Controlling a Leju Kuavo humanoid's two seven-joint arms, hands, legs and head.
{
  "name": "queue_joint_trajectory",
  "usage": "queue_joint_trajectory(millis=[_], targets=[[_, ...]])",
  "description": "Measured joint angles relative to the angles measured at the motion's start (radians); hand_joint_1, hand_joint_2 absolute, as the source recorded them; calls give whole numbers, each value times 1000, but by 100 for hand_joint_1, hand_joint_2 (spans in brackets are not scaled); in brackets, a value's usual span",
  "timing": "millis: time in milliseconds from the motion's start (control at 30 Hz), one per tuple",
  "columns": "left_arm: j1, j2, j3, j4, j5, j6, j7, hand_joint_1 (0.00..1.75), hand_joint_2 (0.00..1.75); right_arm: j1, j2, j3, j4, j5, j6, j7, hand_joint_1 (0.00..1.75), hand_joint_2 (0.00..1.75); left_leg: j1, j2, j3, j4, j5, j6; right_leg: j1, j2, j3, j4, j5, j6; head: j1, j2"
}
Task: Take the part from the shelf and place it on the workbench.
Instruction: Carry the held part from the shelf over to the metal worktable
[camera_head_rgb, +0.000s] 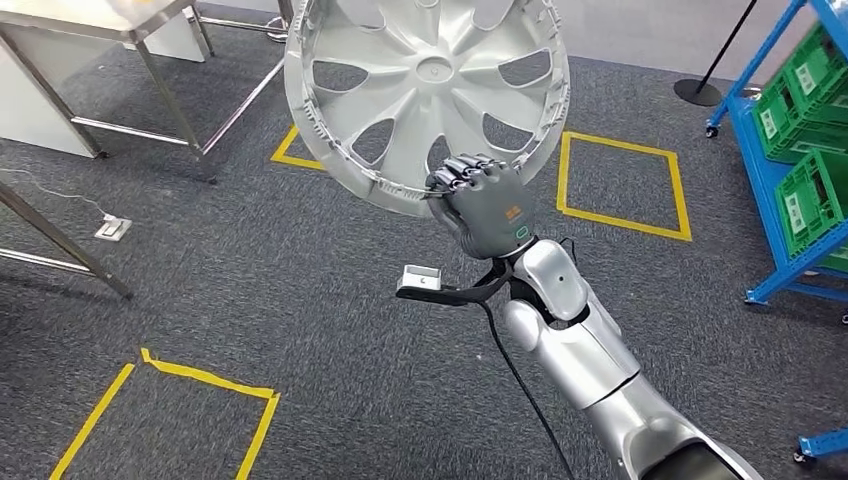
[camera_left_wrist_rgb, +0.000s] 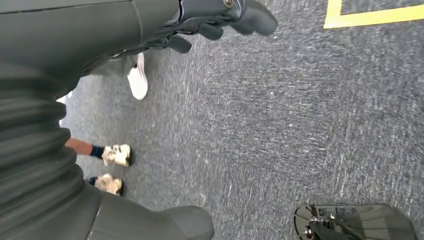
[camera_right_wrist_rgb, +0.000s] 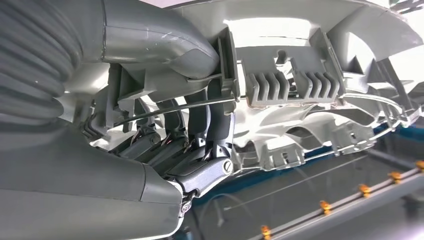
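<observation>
Right hand (camera_head_rgb: 487, 205) gripped the silver-grey plastic wheel cover (camera_head_rgb: 425, 95) by its lower rim, fingers (camera_right_wrist_rgb: 200, 125) hooked inside, aloft over grey carpet (camera_head_rgb: 300, 300); seemingly light, stiff, prone to swing; left hand (camera_left_wrist_rgb: 220, 20) hung slack, empty.

A silver arm (camera_head_rgb: 580, 350) of rounded, glossy segments rises from the lower right of the head view, ending in a dark grey right hand (camera_head_rgb: 487, 205) bearing a small orange marking and a green-ringed label. A black cable (camera_head_rgb: 520, 385) trails along the arm, beside a bracketed wrist camera (camera_head_rgb: 420, 280). In the left wrist view, a grey ribbed cover (camera_left_wrist_rgb: 30, 150) fills the left edge, with the left hand (camera_left_wrist_rgb: 220, 20) and its dark fingers at the top.
</observation>
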Motion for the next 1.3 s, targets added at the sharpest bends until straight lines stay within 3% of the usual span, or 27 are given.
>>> queue_joint_trajectory(millis=[33,67,100,167,233,267,333,367,433,467,533,600,667,733,767,800,867,933,967,1033,1067,1100,1167,1233,1267,1300], targets=[[0,0,0,0,0,0,0,0,175,-1,1,0,0,0,0,0,175,175,1,-12,-2,-1,1,6,-3,2,2,3,-5,5,1,0],[0,0,0,0,0,0,0,0,175,-2,2,1,0,0,0,0,175,175,3,-25,-3,-2,4,12,-7,22,-2,17,-18,10,2,0],[0,0,0,0,0,0,0,0,175,-3,2,1,0,-1,0,0,175,175,5,-38,-4,-3,6,18,-11,54,-16,51,-42,15,3,0],[-3,-1,0,0,0,0,0,0,175,-3,1,1,4,-3,0,-5,175,175,6,-64,-7,-3,10,26,-15,119,-74,177,-107,20,8,0],[-4,-1,0,0,0,-1,0,0,175,-2,0,3,12,-7,1,-13,175,175,4,-94,-9,-3,12,29,-14,137,-132,286,-140,19,12,0],[-3,-1,0,0,1,-1,0,0,175,-3,-1,4,16,-8,1,-15,175,175,3,-111,-10,-3,14,29,-13,140,-138,290,-127,15,12,0],[-2,-1,0,0,4,-2,-2,0,175,-5,-1,6,23,-10,1,-16,175,175,2,-144,-10,-3,17,27,-11,158,-93,182,-54,2,13,0],[-2,-2,0,0,4,-2,-4,0,175,-8,-1,7,26,-10,1,-16,175,175,2,-158,-11,-3,20,24,-11,182,-60,108,-22,-5,12,0],[-2,-4,0,0,4,-2,-6,0,175,-15,-1,9,29,-10,1,-16,175,175,5,-183,-17,-4,27,13,-7,213,-20,16,9,-13,13,0],[-1,-5,0,0,4,-2,-7,0,175,-19,0,10,31,-10,1,-17,175,175,8,-194,-21,-6,31,6,-4,215,-17,6,8,-14,13,0],[2,-5,0,1,7,-3,-11,0,175,-28,1,13,33,-13,0,-21,175,175,12,-206,-28,-11,37,-6,-3,189,-15,-4,16,-18,15,0],[4,-5,0,1,11,-1,-15,0,175,-38,7,15,36,-18,-6,-23,175,175,5,-155,-46,18,15,-14,-7,163,-11,-20,27,-29,11,0],[2,-4,0,1,13,1,-18,0,175,-42,10,16,38,-16,-18,-18,175,175,-1,-84,-92,122,-47,-18,-7,135,-9,-27,31,-36,6,0],[-1,-2,0,1,12,1,-18,0,175,-39,10,18,37,-10,-25,-8,175,175,3,-63,-139,239,-95,-26,-7,103,-9,-25,30,-38,5,0],[-1,-2,0,1,11,1,-18,0,175,-35,10,19,37,-7,-25,-4,175,175,5,-59,-142,256,-96,-31,-8,88,-9,-24,29,-37,5,0],[0,-1,0,1,11,2,-18,0,175,-31,10,20,37,-3,-24,0,175,175,7,-54,-125,232,-79,-35,-10,74,-9,-22,28,-35,5,0],[-1,0,0,0,12,5,-18,0,175,-23,10,21,35,5,-22,7,175,175,8,-18,-48,102,-29,-39,-12,48,-10,-13,21,-25,5,0],[-3,0,0,0,14,8,-19,0,175,-20,7,22,30,12,-20,11,175,175,7,16,2,11,-3,-26,-8,28,-12,0,13,-10,6,0],[-3,-1,0,0,14,9,-19,0,175,-19,5,22,26,14,-19,12,175,175,4,21,5,2,-4,-15,-5,19,-12,4,11,-4,7,0],[-3,-1,0,0,14,10,-20,0,175,-19,2,23,18,15,-18,11,175,175,4,-4,0,3,2,4,-6,2,-9,3,10,6,9,0],[-2,-1,0,0,14,10,-20,0,175,-19,2,23,15,15,-17,11,175,175,5,-15,-2,1,5,11,-10,13,-9,8,2,11,10,0],[-3,-1,0,0,14,10,-20,0,175,-19,1,23,12,15,-17,11,175,175,7,-28,-3,-1,8,18,-13,38,-17,30,-16,17,11,0],[-5,-2,0,0,12,11,-17,0,175,-17,-5,23,9,14,-17,11,175,175,9,-53,-7,-4,14,27,-19,108,-62,136,-79,24,15,0],[-7,-2,0,0,10,12,-11,0,175,-10,-13,23,9,15,-16,11,175,175,7,-82,-12,-4,18,32,-20,136,-125,264,-130,25,18,0],[-5,-2,0,0,9,12,-9,0,175,-7,-16,23,9,14,-13,11,175,175,5,-99,-14,-3,20,33,-19,138,-140,290,-129,23,19,0],[-4,-2,0,0,8,13,-7,0,175,-4,-18,24,9,13,-10,10,175,175,4,-115,-16,-3,23,33,-18,141,-135,276,-110,18,19,0]])
